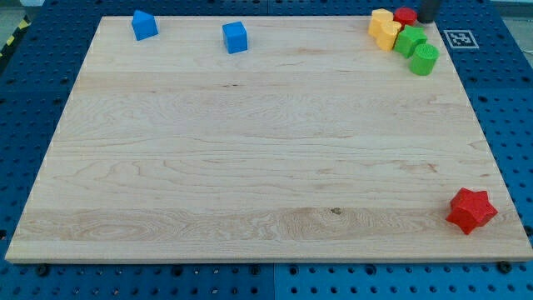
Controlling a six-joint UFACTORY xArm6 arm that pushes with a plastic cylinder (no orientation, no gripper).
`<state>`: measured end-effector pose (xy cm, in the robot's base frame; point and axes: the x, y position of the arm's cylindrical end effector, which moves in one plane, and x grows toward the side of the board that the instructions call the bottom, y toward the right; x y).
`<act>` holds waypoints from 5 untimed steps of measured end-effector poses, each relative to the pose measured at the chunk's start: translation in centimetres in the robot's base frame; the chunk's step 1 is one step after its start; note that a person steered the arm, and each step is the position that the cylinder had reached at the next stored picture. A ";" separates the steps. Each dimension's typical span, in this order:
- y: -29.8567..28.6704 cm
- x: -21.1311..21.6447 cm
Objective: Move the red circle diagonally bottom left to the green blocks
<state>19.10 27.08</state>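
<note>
Only the short dark end of the rod shows, at the top right edge of the frame, with my tip just right of the red circle; whether they touch I cannot tell. It is a plain rod and grasps nothing.

Nearest, in the lower right corner of the table, a red star lies alone, well apart from everything else.

Far up in the upper right corner sits a tight cluster. A green cylinder is lowest, touching a green block up and to its left. Left of that green block are the yellow blocks, pressed together. The red circle sits at the very top of the cluster, between the yellow blocks and my tip, just above the green block.

Along the top edge to the left stand a blue cube and, further left, a blue block.
</note>
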 end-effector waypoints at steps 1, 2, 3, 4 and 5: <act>0.0 0.1; -1.8 0.1; -4.9 0.3; -5.4 1.7; -5.4 2.4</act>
<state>21.47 21.65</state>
